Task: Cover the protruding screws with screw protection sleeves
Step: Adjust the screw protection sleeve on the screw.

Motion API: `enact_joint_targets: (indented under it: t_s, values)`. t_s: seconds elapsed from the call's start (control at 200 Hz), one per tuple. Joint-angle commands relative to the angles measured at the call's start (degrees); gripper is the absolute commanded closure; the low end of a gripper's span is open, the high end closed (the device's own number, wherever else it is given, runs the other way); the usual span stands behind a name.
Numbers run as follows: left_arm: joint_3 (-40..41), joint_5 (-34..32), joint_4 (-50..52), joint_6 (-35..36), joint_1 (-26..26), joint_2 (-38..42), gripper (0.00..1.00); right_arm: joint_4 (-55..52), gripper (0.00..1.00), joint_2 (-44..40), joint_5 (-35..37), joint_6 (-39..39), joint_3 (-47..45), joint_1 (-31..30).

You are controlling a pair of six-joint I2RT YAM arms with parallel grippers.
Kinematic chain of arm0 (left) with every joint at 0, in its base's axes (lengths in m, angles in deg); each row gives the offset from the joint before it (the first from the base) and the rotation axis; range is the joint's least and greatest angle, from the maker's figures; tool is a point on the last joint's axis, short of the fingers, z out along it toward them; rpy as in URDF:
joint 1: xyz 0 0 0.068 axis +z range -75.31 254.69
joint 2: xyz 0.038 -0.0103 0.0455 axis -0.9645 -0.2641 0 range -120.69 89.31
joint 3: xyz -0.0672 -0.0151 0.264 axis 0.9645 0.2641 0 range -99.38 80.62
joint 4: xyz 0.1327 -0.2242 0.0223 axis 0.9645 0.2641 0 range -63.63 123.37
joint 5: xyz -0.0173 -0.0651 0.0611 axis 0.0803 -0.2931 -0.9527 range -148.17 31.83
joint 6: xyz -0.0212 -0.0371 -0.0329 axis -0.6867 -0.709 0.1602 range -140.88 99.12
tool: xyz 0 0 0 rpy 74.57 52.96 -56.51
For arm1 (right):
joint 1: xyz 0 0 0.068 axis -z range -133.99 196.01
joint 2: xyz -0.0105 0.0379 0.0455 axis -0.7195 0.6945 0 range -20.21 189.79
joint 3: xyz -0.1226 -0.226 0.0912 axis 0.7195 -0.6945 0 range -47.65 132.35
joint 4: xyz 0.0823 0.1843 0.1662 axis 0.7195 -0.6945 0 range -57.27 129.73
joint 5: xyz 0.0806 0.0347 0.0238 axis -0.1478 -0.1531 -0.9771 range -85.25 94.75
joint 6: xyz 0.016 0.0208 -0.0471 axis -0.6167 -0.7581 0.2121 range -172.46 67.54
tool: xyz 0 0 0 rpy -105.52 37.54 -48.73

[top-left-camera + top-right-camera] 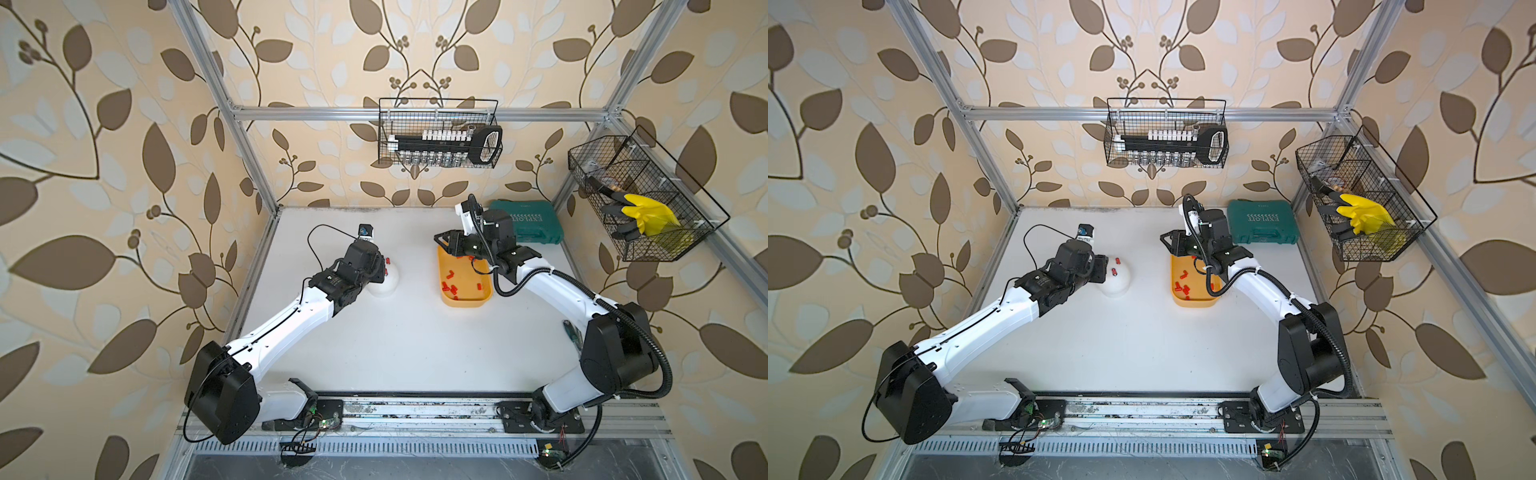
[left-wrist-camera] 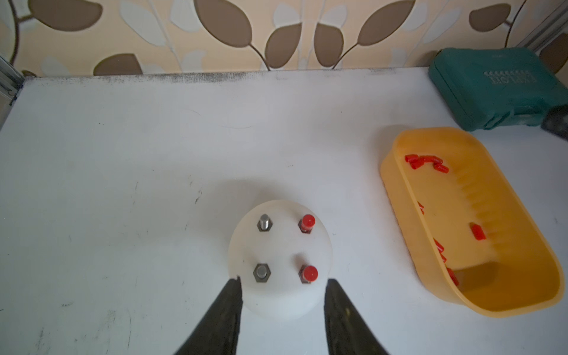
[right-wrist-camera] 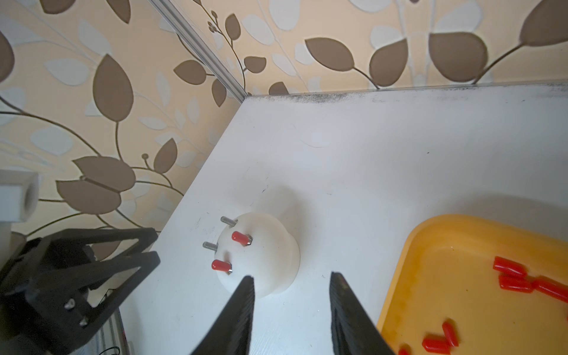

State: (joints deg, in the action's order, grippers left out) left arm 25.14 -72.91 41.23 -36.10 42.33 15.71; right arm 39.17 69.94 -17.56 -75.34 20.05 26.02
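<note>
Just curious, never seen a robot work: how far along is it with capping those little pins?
Halfway. On the white dome, two screws stand bare; two already wear red sleeves. Nothing is in hand: both sets of jaws are open and empty. Left: fetch two spare sleeves from the yellow-orange tray.

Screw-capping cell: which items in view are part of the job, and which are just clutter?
Job:
- white dome
- two bare screws
- two sleeved screws
- loose red sleeves
- yellow-orange tray holding them

Clutter:
- green tool case
- back wire basket with socket set
- side wire basket with yellow glove
</note>
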Motion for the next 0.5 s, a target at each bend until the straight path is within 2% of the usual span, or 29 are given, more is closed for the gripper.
enact_joint_targets:
  t_s: [0.0,0.495]
  values:
    - [2.38,2.67,-2.63,-0.39,-1.12,1.0,0.53,1.03,0.58,-1.2,-0.69,1.07,-1.08,-0.53]
    - [2.64,1.34,-4.13,1.06,-1.16,-0.18,0.52,0.9,0.58,-1.12,0.04,1.77,-0.91,-1.63]
